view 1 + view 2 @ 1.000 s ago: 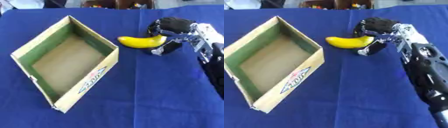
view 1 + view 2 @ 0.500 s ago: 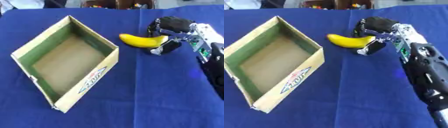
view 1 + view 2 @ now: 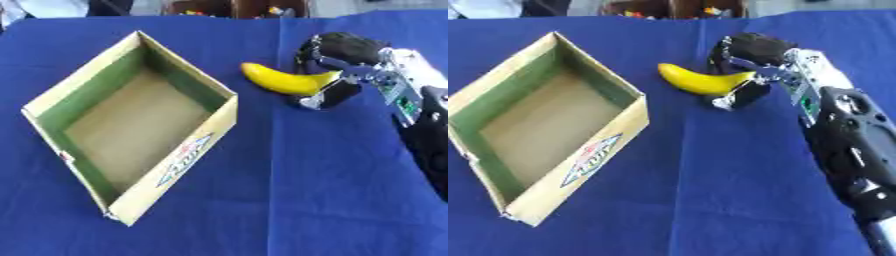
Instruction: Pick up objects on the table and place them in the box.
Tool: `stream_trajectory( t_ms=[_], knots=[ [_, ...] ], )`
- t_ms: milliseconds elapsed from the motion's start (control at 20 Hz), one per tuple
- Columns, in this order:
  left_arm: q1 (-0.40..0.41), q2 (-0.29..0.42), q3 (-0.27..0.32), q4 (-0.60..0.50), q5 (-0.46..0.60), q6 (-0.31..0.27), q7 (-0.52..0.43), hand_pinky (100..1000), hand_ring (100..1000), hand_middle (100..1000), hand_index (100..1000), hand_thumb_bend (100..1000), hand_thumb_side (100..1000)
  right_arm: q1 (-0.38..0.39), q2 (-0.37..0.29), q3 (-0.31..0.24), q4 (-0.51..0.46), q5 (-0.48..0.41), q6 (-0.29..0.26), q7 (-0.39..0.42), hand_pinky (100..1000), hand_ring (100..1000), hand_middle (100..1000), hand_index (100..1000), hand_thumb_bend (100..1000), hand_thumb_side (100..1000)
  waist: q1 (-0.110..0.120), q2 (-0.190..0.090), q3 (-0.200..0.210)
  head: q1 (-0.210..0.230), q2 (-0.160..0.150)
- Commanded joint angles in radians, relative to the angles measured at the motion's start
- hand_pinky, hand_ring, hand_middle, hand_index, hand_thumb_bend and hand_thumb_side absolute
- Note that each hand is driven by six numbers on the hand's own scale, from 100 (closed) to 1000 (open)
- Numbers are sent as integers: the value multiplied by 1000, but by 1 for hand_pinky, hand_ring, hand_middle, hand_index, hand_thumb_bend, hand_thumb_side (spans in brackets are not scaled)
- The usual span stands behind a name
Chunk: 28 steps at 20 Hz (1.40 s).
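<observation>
The box point(image 3: 131, 135), an open cardboard carton with green inner walls and a bare brown floor, sits on the left of the blue-covered counter point(image 3: 315, 200), one corner nearest the camera. Farther back and to its right, the yellow banana point(image 3: 282, 80) is held at its right end by the right hand point(image 3: 337, 65), whose fingers and thumb are curled round it. The banana's free tip points toward the box, just apart from its far right wall.

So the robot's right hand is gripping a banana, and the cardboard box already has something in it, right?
Not quite. The right hand does grip the banana, but the cardboard box holds nothing yet; the left eye view shows its bare floor.
</observation>
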Motion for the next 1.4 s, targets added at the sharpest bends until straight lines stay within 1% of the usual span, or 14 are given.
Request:
stream_trajectory(
  t_ms=[50,300,350,750,1400],
  knots=[
    [-6,21,6,-19,2,-1,1,701,797,836,921,100,866,-21,-7,-12,-15,-18,12,-19,454,563,380,569,309,495,-10,-347,0,2,-9],
    [-5,21,6,-19,3,-2,1,701,797,836,922,100,866,-21,-4,-16,-22,-32,29,-35,448,555,365,543,278,506,-8,-347,-1,2,-9],
    [-5,21,6,-19,3,-2,1,701,797,836,922,100,867,-22,-3,-17,-23,-34,32,-37,446,553,360,537,261,511,-8,-347,-2,2,-9],
    [-5,20,6,-19,3,-2,1,700,796,837,921,100,868,-25,1,-23,-34,-54,45,-57,436,542,338,519,220,532,-7,-346,-3,2,-8],
    [-7,22,5,-19,4,-2,0,699,796,837,922,100,866,-31,11,-29,-78,-83,69,-100,405,533,314,504,214,561,-7,-348,-2,3,-8]
  ],
)
